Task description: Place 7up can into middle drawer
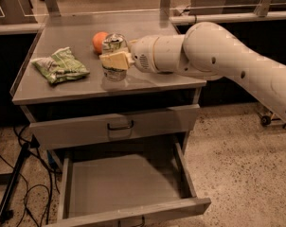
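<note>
The 7up can [113, 48], green and white with a silver top, is upright at the middle of the grey cabinet top. My gripper [115, 60] reaches in from the right and is shut on the can's middle; its cream fingers [112, 60] cover part of the can. I cannot tell if the can's base touches the top. The middle drawer [124, 183] is pulled open below, its flat grey floor bare.
A green and white snack bag [60, 66] lies on the left of the cabinet top [162, 79]. A round orange fruit [98, 41] sits just behind the can. A closed drawer front with a black loop handle [120, 126] is above the open drawer. Cables lie on the floor at left.
</note>
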